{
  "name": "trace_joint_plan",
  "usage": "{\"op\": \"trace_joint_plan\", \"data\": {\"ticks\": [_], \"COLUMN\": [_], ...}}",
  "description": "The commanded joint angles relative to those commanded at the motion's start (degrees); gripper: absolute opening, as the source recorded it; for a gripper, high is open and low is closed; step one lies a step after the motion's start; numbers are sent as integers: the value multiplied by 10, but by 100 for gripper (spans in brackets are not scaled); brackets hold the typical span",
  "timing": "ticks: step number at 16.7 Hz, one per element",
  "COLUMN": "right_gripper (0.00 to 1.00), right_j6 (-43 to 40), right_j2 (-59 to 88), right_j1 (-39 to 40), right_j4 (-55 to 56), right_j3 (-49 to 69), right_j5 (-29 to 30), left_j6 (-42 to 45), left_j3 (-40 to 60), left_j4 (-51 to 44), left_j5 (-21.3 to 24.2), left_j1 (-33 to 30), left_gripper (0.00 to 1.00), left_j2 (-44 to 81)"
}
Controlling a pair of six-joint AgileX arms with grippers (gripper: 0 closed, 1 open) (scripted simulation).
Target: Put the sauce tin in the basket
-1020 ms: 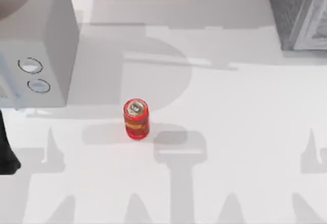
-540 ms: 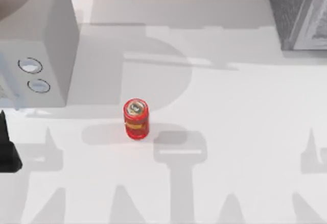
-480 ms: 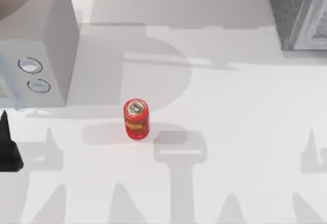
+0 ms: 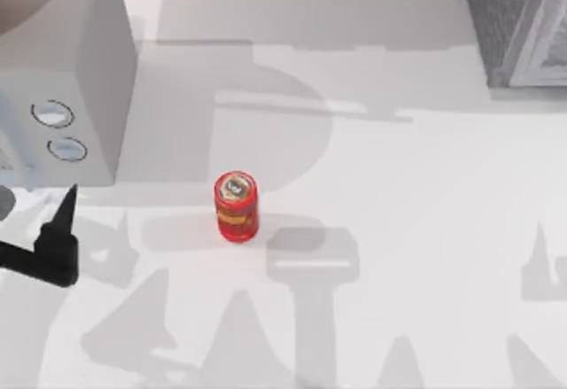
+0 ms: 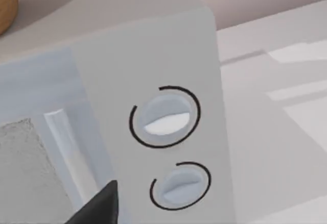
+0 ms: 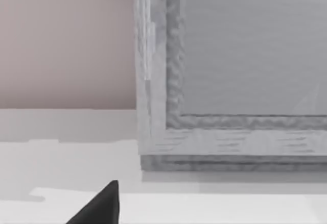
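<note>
Approach step: left end effector [image 4: 62, 221] — finger state unclear — sits left of the upright tin [image 4: 236, 206]; next, reach and straddle it.

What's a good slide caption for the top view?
Left hand approaches the upright sauce tin beside the microwave.

simulated kitchen, microwave [image 4: 62, 79], white table [image 4: 407, 212]

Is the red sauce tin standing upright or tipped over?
Upright: the small red cylindrical sauce tin stands on the white table, its round silvery top facing the overhead camera.
</note>
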Motion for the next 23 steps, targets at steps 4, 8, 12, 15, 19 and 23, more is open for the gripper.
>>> {"op": "trace_joint_plan", "data": {"ticks": [4,8,12,15,19,23], "right_gripper": [100,100,100,100,100,100], "right_j6": [0,0,0,0,0,0], "right_j2": [0,0,0,0,0,0], "right_j1": [0,0,0,0,0,0], "right_j4": [0,0,0,0,0,0], "right_j3": [0,0,0,0,0,0], "right_j5": [0,0,0,0,0,0], "left_j6": [21,19,0,-20,-44,-61], "left_j3": [42,100,170,222,283,338], "left_j4": [125,251,370,451,539,602], "left_j5": [103,223,351,446,559,645], "left_j1": [-9,-13,-12,-10,-11,-12], "left_gripper": [100,100,100,100,100,100], "left_j2": [194,390,572,696,833,924]}}
